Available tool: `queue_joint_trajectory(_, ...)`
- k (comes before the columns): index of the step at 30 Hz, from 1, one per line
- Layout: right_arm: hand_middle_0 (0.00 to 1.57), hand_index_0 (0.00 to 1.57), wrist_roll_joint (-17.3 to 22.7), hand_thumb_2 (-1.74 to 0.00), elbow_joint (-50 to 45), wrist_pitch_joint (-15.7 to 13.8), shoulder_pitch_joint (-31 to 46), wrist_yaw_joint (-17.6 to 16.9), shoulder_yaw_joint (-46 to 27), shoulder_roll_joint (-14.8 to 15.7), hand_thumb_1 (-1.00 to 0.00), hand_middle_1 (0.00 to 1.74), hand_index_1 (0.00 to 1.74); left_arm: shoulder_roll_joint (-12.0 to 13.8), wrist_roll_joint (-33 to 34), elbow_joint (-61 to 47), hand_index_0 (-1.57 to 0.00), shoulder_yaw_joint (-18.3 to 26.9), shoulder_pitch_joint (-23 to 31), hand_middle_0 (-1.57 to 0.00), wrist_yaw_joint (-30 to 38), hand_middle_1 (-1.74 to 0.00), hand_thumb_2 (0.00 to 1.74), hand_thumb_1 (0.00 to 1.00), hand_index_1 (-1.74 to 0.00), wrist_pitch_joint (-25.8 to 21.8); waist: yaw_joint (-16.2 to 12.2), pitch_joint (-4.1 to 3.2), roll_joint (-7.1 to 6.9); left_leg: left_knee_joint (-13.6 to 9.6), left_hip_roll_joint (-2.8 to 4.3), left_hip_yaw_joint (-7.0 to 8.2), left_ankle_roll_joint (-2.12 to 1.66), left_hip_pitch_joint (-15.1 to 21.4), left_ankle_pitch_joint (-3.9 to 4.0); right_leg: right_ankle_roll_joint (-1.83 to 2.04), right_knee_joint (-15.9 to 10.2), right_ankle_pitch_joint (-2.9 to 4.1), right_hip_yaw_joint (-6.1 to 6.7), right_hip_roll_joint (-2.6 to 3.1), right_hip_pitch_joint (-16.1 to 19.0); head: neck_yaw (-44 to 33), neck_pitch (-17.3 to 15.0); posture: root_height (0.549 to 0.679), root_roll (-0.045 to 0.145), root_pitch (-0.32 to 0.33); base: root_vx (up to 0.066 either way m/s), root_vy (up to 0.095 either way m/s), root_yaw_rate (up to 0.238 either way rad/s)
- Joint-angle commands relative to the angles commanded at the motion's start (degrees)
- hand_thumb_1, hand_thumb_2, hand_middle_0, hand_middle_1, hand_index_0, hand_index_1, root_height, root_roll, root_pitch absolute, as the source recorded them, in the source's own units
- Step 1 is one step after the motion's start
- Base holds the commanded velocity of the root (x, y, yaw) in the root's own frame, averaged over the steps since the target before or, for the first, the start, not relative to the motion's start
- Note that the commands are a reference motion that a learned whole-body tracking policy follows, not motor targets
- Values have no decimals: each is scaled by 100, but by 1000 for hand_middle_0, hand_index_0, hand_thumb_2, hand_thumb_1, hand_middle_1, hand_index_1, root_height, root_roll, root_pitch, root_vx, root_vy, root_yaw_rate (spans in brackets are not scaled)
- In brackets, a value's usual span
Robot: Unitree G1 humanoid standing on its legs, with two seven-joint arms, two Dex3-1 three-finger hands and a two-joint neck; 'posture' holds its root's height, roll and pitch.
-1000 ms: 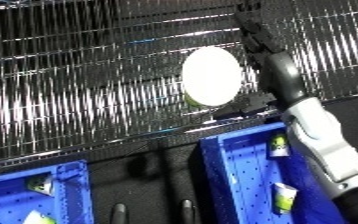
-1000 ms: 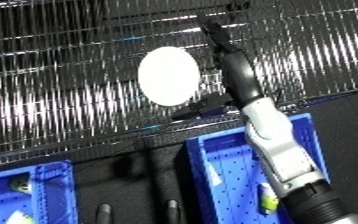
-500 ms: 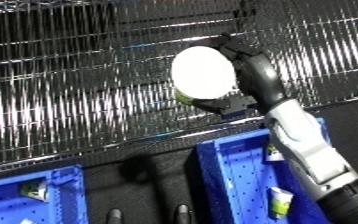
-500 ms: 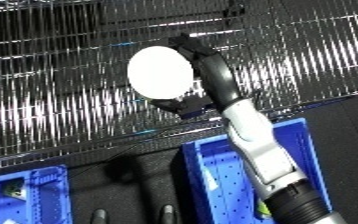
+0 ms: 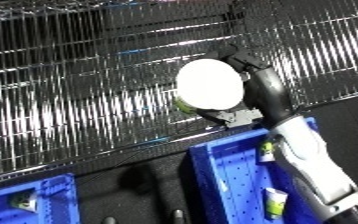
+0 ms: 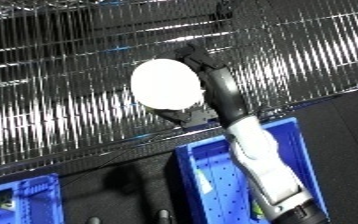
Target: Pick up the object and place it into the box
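We see our right hand [image 5: 255, 82] reaching up over the wire shelf [image 5: 78, 90], with its black fingers curled round the rim of a white-lidded cup [image 5: 209, 85]. The cup's round white top faces us, and a strip of its green side shows at the lower left edge. The thumb and the lower part of the hand sit under the cup, near the shelf's front edge. We cannot tell whether the cup rests on the wires or is lifted clear of them.

Our white and silver forearm [image 5: 313, 160] runs down from the hand across the blue bin [image 6: 206, 185] that stands below the shelf on the right. Inside that bin, beside the forearm, we see two small green-and-white objects [image 5: 275, 200], one above the other. A second blue bin [image 5: 29, 200] shows at the lower left corner, with a small item inside that we cannot identify. Between the two bins lies a dark floor [image 5: 131, 185].

Our left hand shows in neither view.
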Motion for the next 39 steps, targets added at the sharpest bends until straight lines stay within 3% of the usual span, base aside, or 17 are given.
queue_joint_trajectory(6, 1413, 1413, -397, -1566, -1155, -333, 1223, -700, -864, -190, -900, 1566, 1566, -57, -36, 17, 0, 260, 141, 0, 93, 0, 0, 0, 0, -109, -307, 0, -152, -93, 83, 83, 14, 76, 0, 35, -136, 57, 106, 108, 36, -496, 99, 628, 72, 141, -28, 19, -198)
queue_joint_trajectory(12, 1413, 1413, -493, -1566, -1894, -617, 2419, -1201, -1591, -128, -900, 1566, 1566, -76, -92, 108, 0, 521, 187, 0, 158, 0, 0, 0, 0, -146, -611, 0, -291, -182, 175, 194, 4, 161, -15, 83, -278, 113, 202, 214, 86, -540, 84, 631, 67, 148, -25, 3, -184)
queue_joint_trajectory(17, 1413, 1413, -311, -1566, -1581, -708, 3231, -1314, -1799, -3, -900, 1566, 1566, -96, -204, 224, 0, 613, 201, 0, 179, 0, 0, 0, 0, -241, -806, 0, -367, -276, 238, 266, -6, 269, -25, 108, -419, 163, 278, 289, 161, -167, -65, 634, 65, 150, -17, 10, -181)
queue_joint_trajectory(21, 1413, 1413, 50, -1566, -766, -828, 3533, -1085, -1827, 14, -900, 1566, 1566, -140, -293, 345, 0, 551, 229, 0, 162, 0, 0, 0, 0, -384, -870, 0, -352, -336, 236, 286, -9, 390, -49, 94, -503, 170, 310, 299, 264, 225, -154, 636, 67, 144, -3, 23, -92)
queue_joint_trajectory(28, 864, 864, 1112, -957, 975, -712, 3484, -189, -1712, 3, -550, 957, 957, -147, -355, 499, 0, 343, 218, 0, 33, 0, 0, 0, 0, -501, -819, 0, -213, -389, 173, 278, -17, 512, -63, 53, -554, 165, 326, 257, 363, 727, -283, 637, 73, 132, -3, 15, 12)
queue_joint_trajectory(33, 471, 471, 1256, -522, 2045, -595, 3246, 136, -1719, 74, -300, 522, 522, -116, -352, 574, 0, 221, 136, 0, -66, 0, 0, 0, 0, -475, -720, 0, -113, -435, 105, 251, -3, 558, -42, 56, -593, 181, 301, 243, 412, 977, -407, 638, 75, 126, -13, -5, 62)
queue_joint_trajectory(39, 0, 0, 1258, 0, 2873, -464, 3023, 298, -1715, 143, 0, 0, 0, -104, -267, 705, 0, 148, 38, 0, -157, 0, 0, 0, 0, -456, -637, 0, -66, -471, 57, 209, 7, 595, -9, 59, -605, 198, 269, 257, 466, 1157, -582, 638, 74, 117, -11, -21, 59)
